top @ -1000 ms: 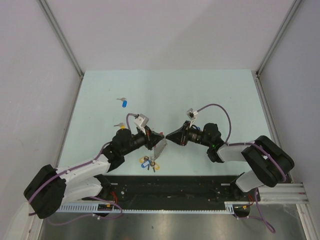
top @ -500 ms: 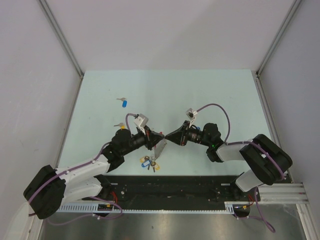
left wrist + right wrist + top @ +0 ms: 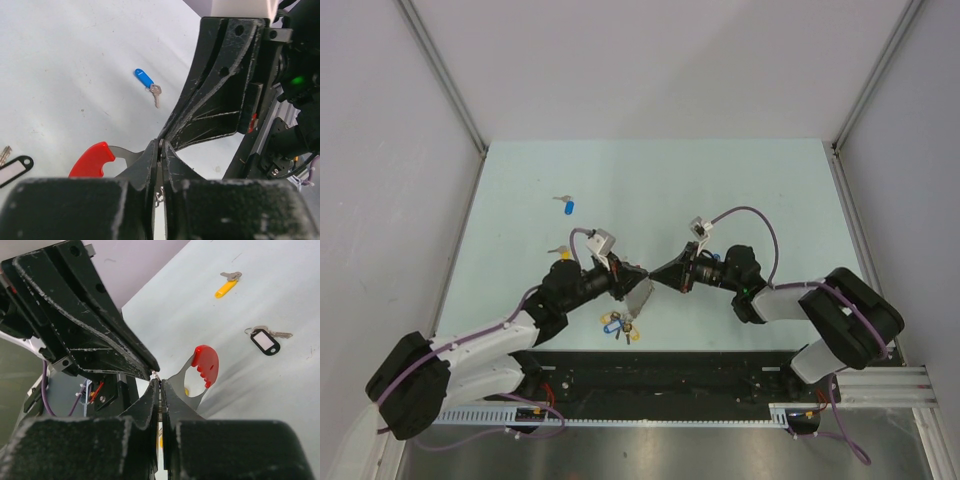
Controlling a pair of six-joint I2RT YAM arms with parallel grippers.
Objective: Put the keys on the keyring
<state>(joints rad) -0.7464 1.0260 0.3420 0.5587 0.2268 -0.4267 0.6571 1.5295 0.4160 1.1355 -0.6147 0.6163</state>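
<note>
Silver and red, the keyring point(image 3: 95, 159) hangs near the table's point(image 3: 720, 190) front edge, pinched in the clamped left gripper point(image 3: 160, 149). The right gripper point(image 3: 160, 384) is closed too, on the same keyring. Passing it to the right gripper seems the step; next needs careful alignment.

A pale mint-green worktop point(image 3: 720, 190) is lying under soft, even light, walled in on three sides by plain grey-white panels point(image 3: 650, 60). Aluminium posts point(image 3: 440, 72) are running up the far corners, while a metal rail point(image 3: 880, 383) is bordering the near edge above a brushed steel plate point(image 3: 670, 455).
</note>
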